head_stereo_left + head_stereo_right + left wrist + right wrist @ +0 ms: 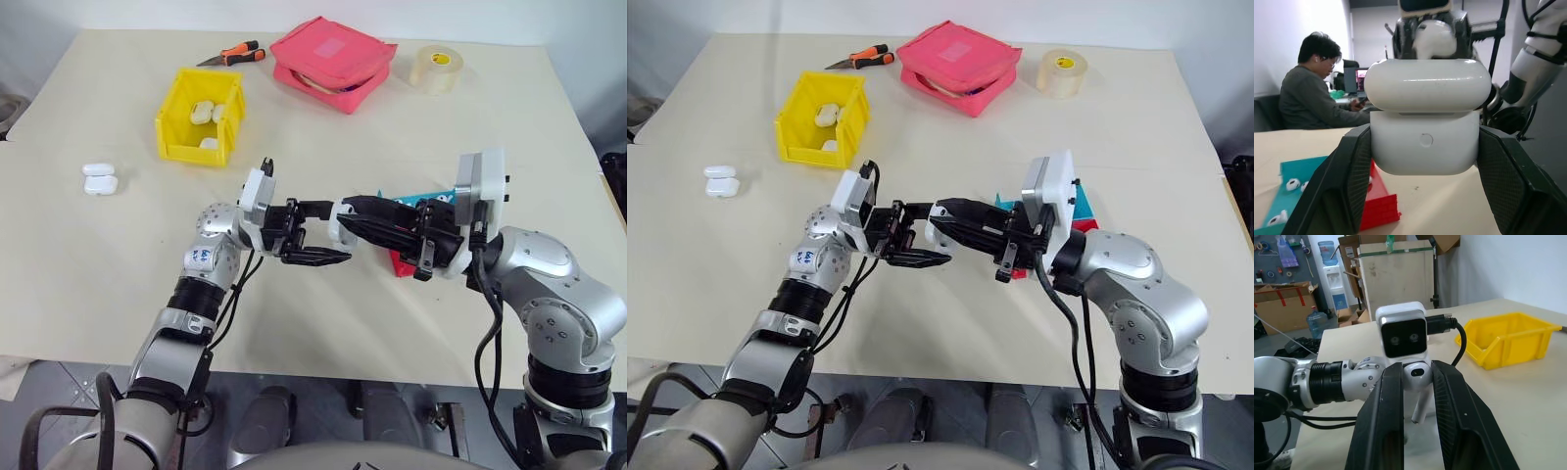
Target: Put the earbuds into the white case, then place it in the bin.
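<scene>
My left gripper [328, 233] is shut on the white case [1425, 147], held above the table's middle with its lid [1427, 83] at the top. My right gripper [1417, 367] is shut on one earbud [1417, 377], stem hanging down, and its tips [351, 217] meet the case [343, 223]. That earbud [1435, 39] hovers just past the lid. At least three more earbuds [1293, 184] lie in the teal tray [1288, 169]. The yellow bin [171, 137] stands at the far left of the table with white cases inside.
A teal tray [407, 201] and a red tray [402, 264] lie under my right gripper. One white case rests left of the bin. A pink pouch [333, 59], tape roll [436, 69] and orange-handled pliers [235, 54] line the far edge. A person [1312, 93] sits beyond the table.
</scene>
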Controlling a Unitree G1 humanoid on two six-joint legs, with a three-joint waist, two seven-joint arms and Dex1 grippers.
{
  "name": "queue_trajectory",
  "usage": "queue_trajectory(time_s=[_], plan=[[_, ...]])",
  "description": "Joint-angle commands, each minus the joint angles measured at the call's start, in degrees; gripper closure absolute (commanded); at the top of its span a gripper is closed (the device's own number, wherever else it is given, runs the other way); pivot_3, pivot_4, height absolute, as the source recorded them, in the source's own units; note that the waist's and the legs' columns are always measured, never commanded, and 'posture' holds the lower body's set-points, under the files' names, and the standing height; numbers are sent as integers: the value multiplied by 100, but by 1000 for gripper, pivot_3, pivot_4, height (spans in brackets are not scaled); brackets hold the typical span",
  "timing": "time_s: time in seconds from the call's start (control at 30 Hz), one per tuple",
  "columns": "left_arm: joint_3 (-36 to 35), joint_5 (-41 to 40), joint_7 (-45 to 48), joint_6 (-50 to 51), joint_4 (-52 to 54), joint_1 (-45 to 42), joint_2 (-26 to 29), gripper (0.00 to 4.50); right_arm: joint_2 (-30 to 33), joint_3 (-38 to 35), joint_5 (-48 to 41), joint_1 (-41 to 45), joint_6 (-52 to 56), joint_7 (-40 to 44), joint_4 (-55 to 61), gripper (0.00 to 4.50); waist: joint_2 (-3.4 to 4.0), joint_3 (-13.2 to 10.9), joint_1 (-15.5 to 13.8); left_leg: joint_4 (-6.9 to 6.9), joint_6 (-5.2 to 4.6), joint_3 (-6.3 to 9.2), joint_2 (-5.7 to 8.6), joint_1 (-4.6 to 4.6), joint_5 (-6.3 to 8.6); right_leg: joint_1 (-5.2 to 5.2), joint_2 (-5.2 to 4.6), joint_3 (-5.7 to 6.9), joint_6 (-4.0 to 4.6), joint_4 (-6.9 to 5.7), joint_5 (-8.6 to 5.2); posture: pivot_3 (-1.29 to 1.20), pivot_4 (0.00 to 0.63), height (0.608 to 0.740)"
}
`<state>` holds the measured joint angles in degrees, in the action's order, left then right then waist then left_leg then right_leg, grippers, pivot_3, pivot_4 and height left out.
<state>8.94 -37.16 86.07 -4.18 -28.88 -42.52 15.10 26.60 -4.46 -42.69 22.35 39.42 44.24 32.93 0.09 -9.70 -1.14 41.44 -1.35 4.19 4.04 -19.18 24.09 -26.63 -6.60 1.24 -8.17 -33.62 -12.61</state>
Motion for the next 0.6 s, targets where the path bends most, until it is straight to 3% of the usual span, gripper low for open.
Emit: queue_trajectory(time_s=[0.03, 0.6], plan=[[106, -319, 643, -25, 379, -42, 68, 1709, -65, 119, 125, 46, -365, 4, -108, 4025, 0, 0, 0, 0, 0, 0, 0, 0, 0, 0, 0, 0, 0, 1, 0, 0, 150, 740], [99, -636, 643, -31, 603, -39, -2, 1709, -210, 702, 593, -163, -1141, 2, -623, 4025, 0, 0, 12, -2, 0, 0, 0, 0, 0, 0, 1, 1, 0, 2, 0, 0, 150, 740]])
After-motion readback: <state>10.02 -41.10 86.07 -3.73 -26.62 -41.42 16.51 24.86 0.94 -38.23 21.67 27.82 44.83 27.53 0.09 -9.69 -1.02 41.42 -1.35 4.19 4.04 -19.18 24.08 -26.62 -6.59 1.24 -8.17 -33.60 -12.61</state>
